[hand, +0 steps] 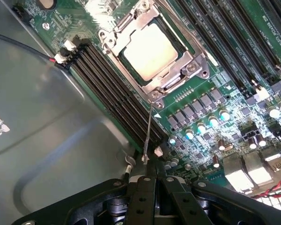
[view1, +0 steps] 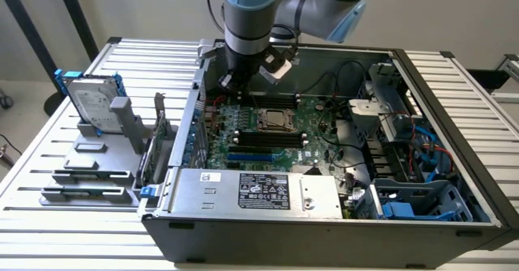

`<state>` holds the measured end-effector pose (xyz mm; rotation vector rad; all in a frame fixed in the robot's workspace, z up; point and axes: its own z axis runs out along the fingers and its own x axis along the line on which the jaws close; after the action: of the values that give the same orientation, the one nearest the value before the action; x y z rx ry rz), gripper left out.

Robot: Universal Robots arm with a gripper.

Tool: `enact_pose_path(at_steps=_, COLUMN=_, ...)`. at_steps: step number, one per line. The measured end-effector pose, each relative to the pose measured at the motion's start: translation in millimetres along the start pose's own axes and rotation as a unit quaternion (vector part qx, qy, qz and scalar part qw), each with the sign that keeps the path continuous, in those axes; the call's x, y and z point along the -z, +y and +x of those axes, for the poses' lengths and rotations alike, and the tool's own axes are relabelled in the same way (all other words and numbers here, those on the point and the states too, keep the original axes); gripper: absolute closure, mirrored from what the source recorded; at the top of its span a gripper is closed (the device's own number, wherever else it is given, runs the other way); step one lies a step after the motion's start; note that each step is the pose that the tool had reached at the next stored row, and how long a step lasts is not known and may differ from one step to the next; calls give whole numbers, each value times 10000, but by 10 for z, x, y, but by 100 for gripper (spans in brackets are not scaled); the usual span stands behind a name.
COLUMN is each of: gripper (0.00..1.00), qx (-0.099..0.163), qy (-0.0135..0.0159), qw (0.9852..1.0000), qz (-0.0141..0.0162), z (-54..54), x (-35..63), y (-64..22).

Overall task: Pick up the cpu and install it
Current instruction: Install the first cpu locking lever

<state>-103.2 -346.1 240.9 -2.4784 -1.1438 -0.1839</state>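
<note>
Saw a pale slatted metal table (view1: pixel 33 161), ridged across its top. Found an open computer case (view1: pixel 324 231) sitting directly on it toward the exterior view's right — and grey holder blocks (view1: pixel 89 161) just beside the case, on the exterior view's left. Noted a hard drive (view1: pixel 91 104) with blue rails standing upright in those blocks.

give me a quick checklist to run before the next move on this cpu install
1. cpu lying flat inside the socket frame: ok
2. end effector shut: ok
3. socket lever latched down: not ok, it sticks out from the socket corner toward the end effector
4. end effector actually gripping the lever tip: cannot tell
5. memory slots under the lever free of sticks: ok
</note>
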Motion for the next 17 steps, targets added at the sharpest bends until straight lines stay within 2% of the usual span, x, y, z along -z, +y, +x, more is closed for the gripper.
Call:
enact_pose_path(at_steps=9, gripper=89, qx=1, qy=2, qw=10000, qz=2, z=264, x=24, y=301)
enact_pose_path(at_steps=12, gripper=89, qx=1, qy=2, qw=10000, qz=1, z=302, x=22, y=347)
enact_pose_path(at_steps=13, gripper=89, qx=-1, qy=-11, qw=10000, qz=-11, z=299, x=14, y=349)
enact_pose_path(at_steps=17, gripper=89, qx=-6, qy=-94, qw=9999, qz=-95, z=289, x=-21, y=359)
